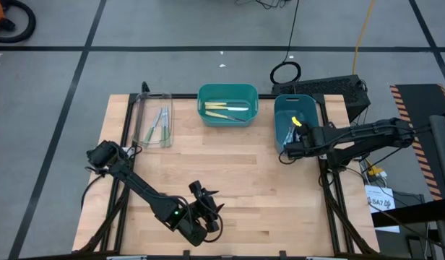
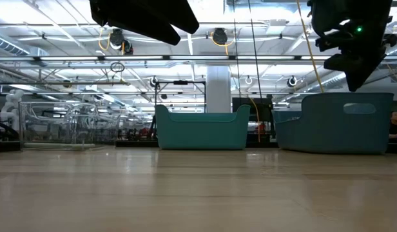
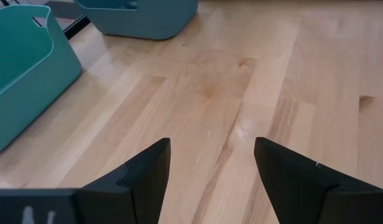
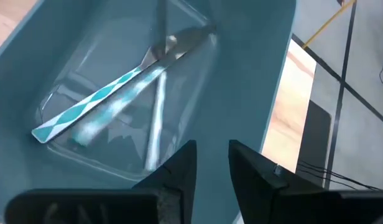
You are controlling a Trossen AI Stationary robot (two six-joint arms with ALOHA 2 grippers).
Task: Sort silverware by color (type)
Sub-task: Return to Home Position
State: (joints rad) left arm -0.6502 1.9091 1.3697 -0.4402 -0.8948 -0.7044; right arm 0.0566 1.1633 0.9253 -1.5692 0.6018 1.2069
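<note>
Right gripper: fingers slightly parted, empty, hangs over near end of blue bin. Blue-handled knives: lie on floor of blue bin. Left gripper: spread wide, empty, hovers above bare table, well apart from blue bin. Yellow-handled silverware: in teal bin just beside blue bin.

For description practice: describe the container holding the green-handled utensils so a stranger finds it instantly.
On the wooden table, three containers line the far edge. The clear tray is the leftmost. Unlike the teal bin and blue bin, it is see-through.
</note>
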